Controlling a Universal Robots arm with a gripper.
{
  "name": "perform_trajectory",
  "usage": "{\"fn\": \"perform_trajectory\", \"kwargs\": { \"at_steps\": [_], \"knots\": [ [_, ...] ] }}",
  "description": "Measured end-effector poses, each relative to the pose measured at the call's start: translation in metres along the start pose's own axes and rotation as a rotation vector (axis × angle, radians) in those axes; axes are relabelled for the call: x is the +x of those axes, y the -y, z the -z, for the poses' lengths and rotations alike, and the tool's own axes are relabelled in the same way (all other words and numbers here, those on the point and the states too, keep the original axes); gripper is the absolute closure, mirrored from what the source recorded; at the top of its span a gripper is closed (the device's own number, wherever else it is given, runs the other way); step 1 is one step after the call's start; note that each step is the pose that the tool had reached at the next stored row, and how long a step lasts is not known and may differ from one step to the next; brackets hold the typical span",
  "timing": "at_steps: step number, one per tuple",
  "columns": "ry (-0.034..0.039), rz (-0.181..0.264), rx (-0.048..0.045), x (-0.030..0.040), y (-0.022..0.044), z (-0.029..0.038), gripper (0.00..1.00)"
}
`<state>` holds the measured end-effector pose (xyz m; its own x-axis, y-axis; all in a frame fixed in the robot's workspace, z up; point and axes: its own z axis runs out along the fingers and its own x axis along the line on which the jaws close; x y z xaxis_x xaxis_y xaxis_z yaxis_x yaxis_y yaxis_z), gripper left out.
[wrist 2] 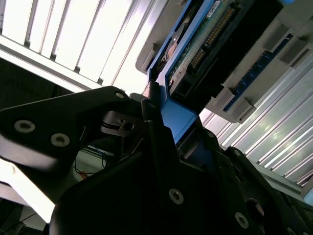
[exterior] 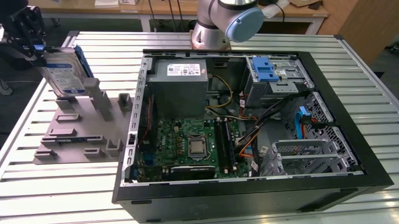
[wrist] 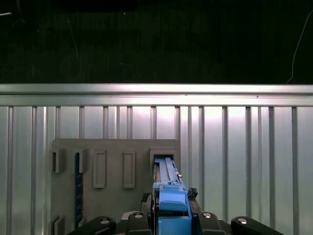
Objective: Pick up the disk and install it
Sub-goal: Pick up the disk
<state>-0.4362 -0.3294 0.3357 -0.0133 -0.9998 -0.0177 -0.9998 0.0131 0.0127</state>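
The disk point(exterior: 64, 74) stands upright on edge at the exterior view's far left, a silver drive with a white-and-blue label and a blue frame. Its lower end is at a slot of the grey holder plate point(exterior: 81, 135). My black gripper point(exterior: 37, 46) is shut on the disk's upper end. In the first wrist view the disk point(wrist: 168, 193) runs edge-on from my gripper point(wrist: 171, 218) down to the holder's slot point(wrist: 164, 157). In the second wrist view my fingers point(wrist 2: 154, 132) clamp the blue frame point(wrist 2: 176, 117) of the disk point(wrist 2: 195, 49).
An open computer case point(exterior: 324, 84) lies on the slatted metal table point(exterior: 62, 186), to the exterior view's right of the holder. Inside are a grey power supply point(exterior: 179, 81), a motherboard point(exterior: 193, 144) and a silver drive cage with a blue latch point(exterior: 269, 72). The arm's base point(exterior: 215, 28) stands behind the case.
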Motion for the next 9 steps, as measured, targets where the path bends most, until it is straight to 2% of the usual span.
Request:
{"fn": "perform_trajectory", "kwargs": {
  "at_steps": [9],
  "knots": [
    [0.0,0.0,0.0,-0.0001,-0.0001,0.0039,0.64]
  ]
}}
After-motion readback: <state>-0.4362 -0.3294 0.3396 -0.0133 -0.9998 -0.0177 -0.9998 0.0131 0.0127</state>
